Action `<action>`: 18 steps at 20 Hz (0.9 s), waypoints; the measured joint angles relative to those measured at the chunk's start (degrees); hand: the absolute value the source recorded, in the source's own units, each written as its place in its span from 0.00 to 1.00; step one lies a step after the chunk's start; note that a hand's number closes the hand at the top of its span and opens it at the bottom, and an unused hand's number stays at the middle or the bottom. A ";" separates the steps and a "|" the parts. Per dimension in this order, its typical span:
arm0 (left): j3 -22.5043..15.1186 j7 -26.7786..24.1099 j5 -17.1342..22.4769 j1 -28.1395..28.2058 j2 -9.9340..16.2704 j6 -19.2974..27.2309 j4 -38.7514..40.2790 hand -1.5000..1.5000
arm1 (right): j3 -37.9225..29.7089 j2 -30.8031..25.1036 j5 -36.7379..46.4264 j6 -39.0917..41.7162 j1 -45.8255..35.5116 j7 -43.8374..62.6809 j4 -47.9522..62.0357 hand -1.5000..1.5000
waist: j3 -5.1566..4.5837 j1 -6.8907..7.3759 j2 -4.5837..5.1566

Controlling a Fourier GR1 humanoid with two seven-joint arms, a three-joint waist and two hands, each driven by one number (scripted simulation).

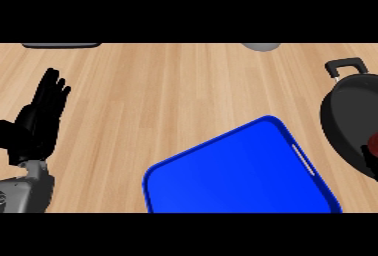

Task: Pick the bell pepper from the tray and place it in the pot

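The blue tray lies at the lower middle of the counter with nothing on it. A black pot with a looped handle sits at the right edge, partly cut off. Over its inside, right at the picture's edge, a small dark red patch shows, probably the bell pepper. A black shape touching it looks like part of my right hand; the rest of that hand is out of view. My left hand rests open at the far left, fingers up, well away from the tray.
A dark flat object sits at the counter's far left edge. A grey rounded object shows at the far edge right of the middle. Bare wooden counter lies between my left hand, the tray and the pot.
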 measured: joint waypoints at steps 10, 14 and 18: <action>-0.53 -0.78 -0.70 -1.61 -0.69 -0.51 1.75 0.50 | -5.64 -7.88 12.25 -5.87 -4.52 -15.19 24.63 1.00 | -0.04 1.03 0.30; 0.16 0.28 -0.02 -2.27 -0.27 -1.16 1.31 0.50 | -5.39 -9.21 14.66 -8.95 -11.04 -21.74 39.68 1.00 | -0.03 1.38 0.32; -0.10 -1.25 -0.45 -0.65 -1.00 -1.35 0.78 0.50 | -6.24 -9.00 13.10 -9.76 -15.57 -27.75 52.87 0.00 | -0.01 1.47 0.32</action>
